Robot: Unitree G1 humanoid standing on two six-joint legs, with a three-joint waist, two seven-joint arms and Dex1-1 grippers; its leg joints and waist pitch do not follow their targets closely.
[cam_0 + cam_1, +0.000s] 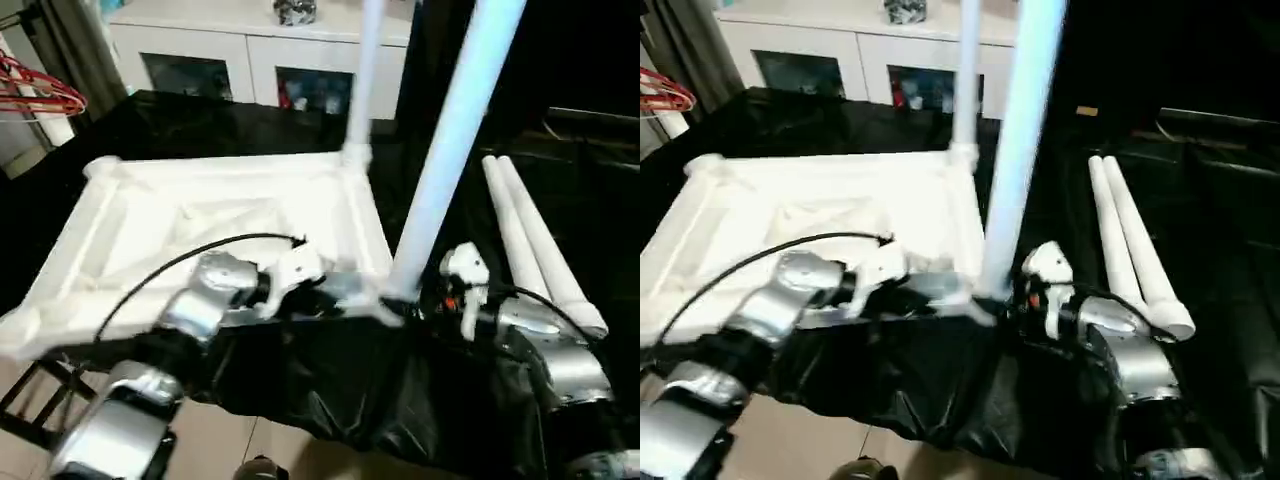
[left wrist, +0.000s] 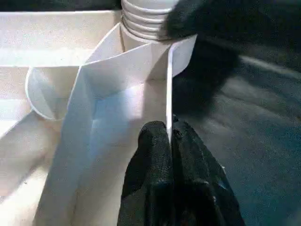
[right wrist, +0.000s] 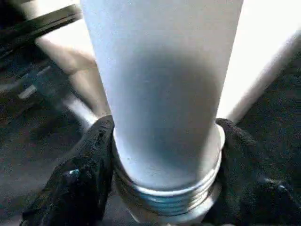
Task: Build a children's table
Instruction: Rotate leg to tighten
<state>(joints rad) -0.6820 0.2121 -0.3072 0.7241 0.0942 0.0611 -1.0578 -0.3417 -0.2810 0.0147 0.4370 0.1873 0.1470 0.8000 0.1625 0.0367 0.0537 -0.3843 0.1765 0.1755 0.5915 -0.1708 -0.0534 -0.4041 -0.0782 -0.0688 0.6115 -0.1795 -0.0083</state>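
Observation:
The children's table top [image 1: 70, 235] lies underside up on a black-covered surface. One white leg [image 1: 365, 70] stands in its far right corner socket. A second leg [image 1: 450, 140] stands upright at the near right corner, its threaded base [image 3: 164, 197] at the socket. My right gripper [image 3: 164, 141] is closed on this leg just above the thread, one black finger on each side. My left gripper [image 2: 169, 129] is shut on the thin side wall [image 2: 168, 84] of the top beside that corner. Two more legs [image 1: 535, 240] lie side by side to the right.
A white cabinet with glass doors [image 1: 250, 50] stands behind the work surface. Red hangers [image 1: 35, 95] hang at the far left. The black sheet [image 1: 350, 390] drapes over the front edge, and a dark frame [image 1: 30, 400] stands on the floor at the lower left.

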